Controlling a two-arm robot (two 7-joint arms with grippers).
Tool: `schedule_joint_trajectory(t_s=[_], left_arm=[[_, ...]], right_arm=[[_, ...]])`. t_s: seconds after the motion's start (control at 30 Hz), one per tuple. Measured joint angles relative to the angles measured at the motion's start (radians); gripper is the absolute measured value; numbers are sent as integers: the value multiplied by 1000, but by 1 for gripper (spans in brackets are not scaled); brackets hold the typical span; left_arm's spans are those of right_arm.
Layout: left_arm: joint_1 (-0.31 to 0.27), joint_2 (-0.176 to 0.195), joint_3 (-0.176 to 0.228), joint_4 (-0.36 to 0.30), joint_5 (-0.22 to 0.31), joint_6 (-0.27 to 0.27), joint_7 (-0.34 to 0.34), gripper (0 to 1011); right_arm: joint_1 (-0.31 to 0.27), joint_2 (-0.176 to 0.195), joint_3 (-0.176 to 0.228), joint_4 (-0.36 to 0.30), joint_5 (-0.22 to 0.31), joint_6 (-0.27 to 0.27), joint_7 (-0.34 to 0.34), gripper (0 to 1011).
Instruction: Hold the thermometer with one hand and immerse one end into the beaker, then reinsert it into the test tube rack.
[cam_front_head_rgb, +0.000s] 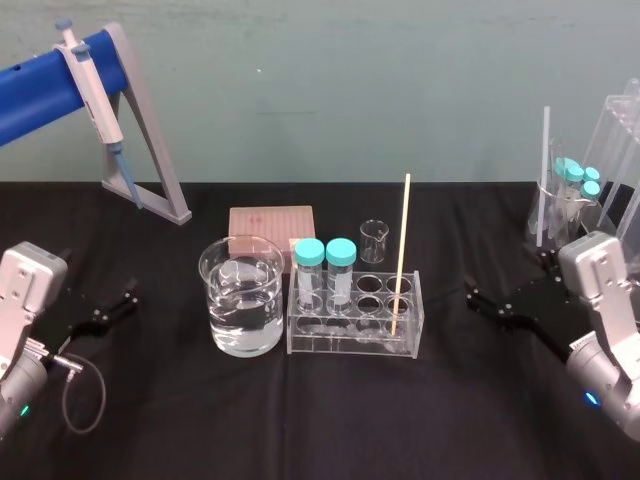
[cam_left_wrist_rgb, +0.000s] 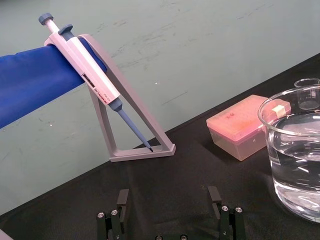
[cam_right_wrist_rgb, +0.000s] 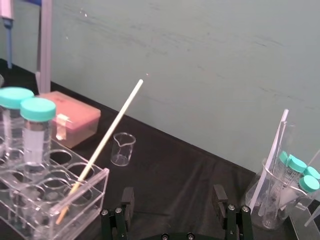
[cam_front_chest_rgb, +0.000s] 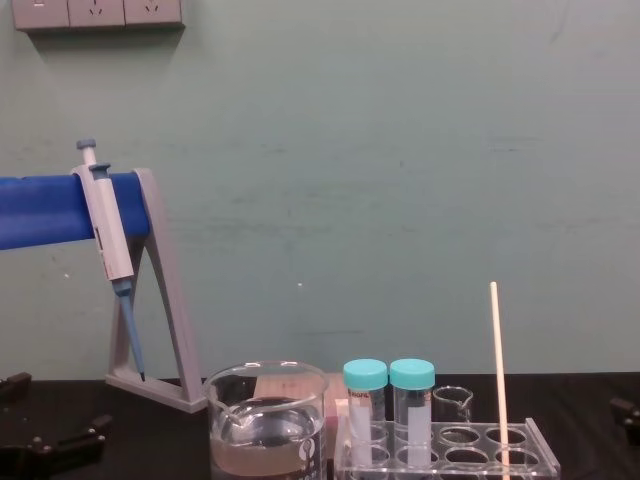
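At the right end of the rack (cam_front_head_rgb: 352, 347), the thermometer (cam_front_head_rgb: 401, 250) stands in a hole, long axis near vertical, free end pointing up with a slight lean, well above the capped tubes (cam_front_head_rgb: 341, 272). We judge the pick-up not yet begun: right gripper (cam_front_head_rgb: 485, 300), nearer the rod, and left gripper (cam_front_head_rgb: 120, 303), beyond the beaker (cam_front_head_rgb: 218, 300), both sit spread wide and empty. Next move calls for pinching the thin shaft above the rack and lifting along its axis.
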Motion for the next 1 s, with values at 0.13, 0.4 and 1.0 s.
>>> schedule_joint_trajectory(t_s=[0.13,0.4,1.0], left_arm=[[0,0,0,0,0,0,0,1004],[0,0,0,0,0,0,0,1004],[0,0,0,0,0,0,0,1004]], right_arm=[[-41,10,35,-66,34,23,6,1003],[-103,8,145,-177,226,135,69,1003],[30,-12,207,-85,630,483,319,1003]])
